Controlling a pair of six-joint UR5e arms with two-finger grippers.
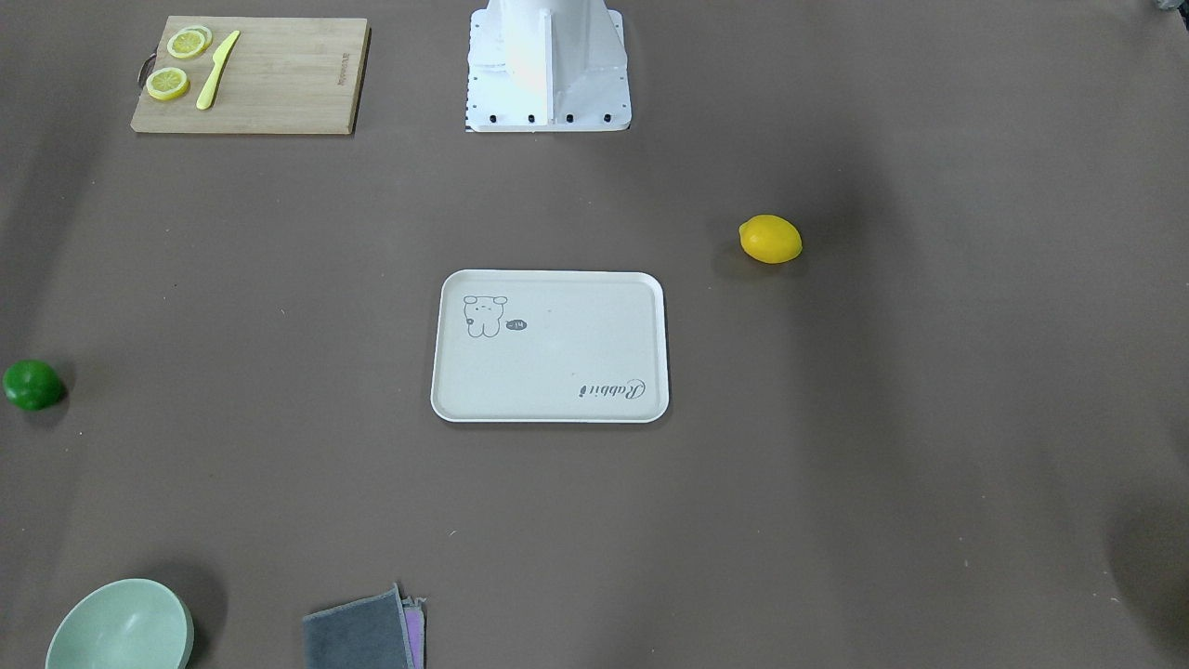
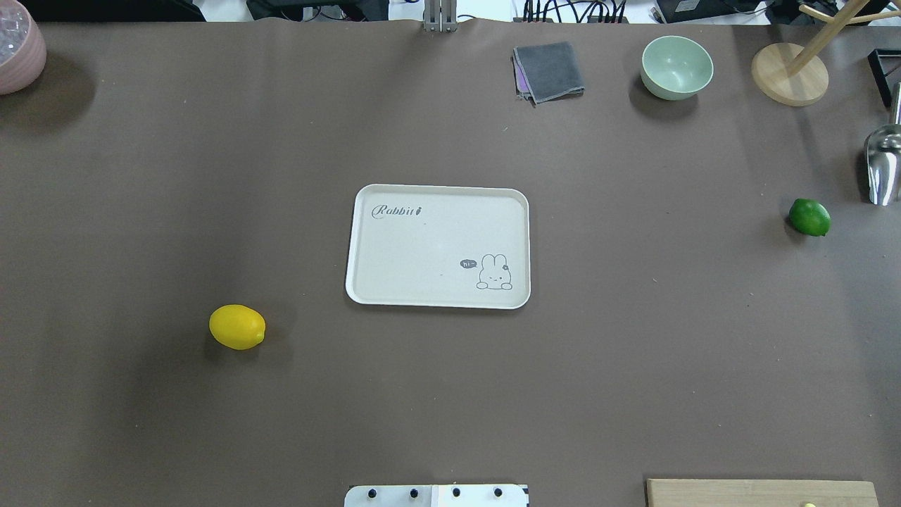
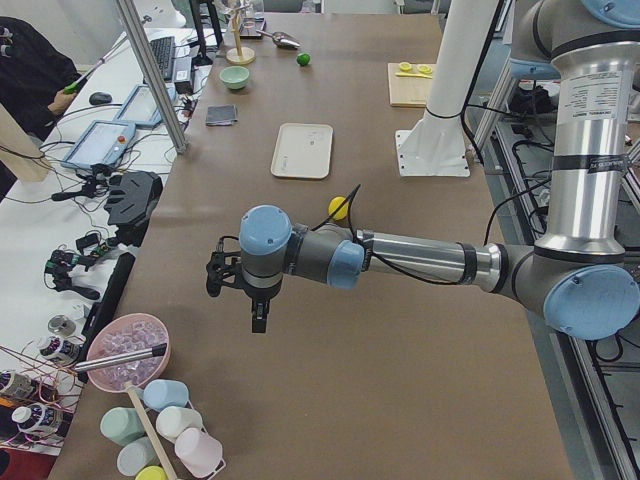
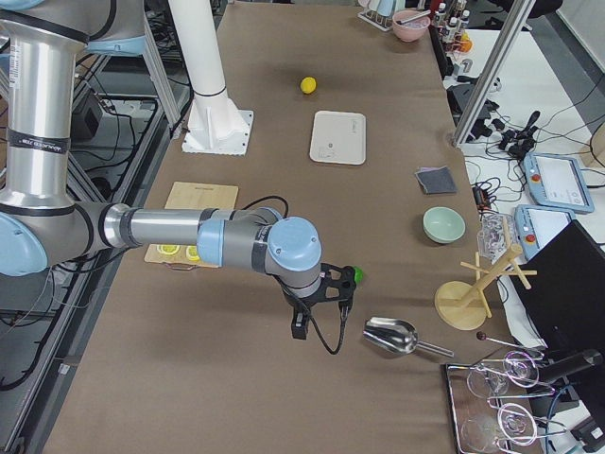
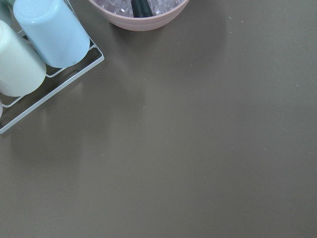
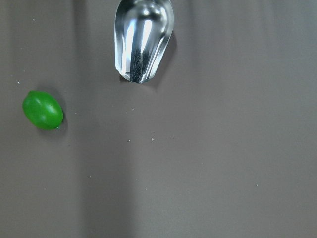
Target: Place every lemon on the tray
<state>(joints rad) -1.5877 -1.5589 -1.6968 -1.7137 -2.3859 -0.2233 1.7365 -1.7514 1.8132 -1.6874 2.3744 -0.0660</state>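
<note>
The yellow lemon (image 1: 770, 239) lies on the brown table on the robot's left, also in the overhead view (image 2: 237, 327). The green lemon (image 1: 32, 385) lies far to the robot's right (image 2: 809, 217) and shows in the right wrist view (image 6: 43, 110). The cream tray (image 2: 436, 246) is empty at the table's middle. The left gripper (image 3: 218, 276) hovers over the table's left end, far from the yellow lemon. The right gripper (image 4: 337, 282) hovers beside the green lemon (image 4: 357, 274). I cannot tell whether either gripper is open or shut.
A bamboo cutting board (image 1: 251, 74) with lemon slices and a yellow knife lies near the robot's base. A green bowl (image 2: 676, 67), a grey cloth (image 2: 549, 70), a wooden stand (image 2: 788, 74) and a metal scoop (image 6: 142, 39) are at the right. A pink bowl (image 5: 138, 12) and cups (image 5: 49, 34) are at the left end.
</note>
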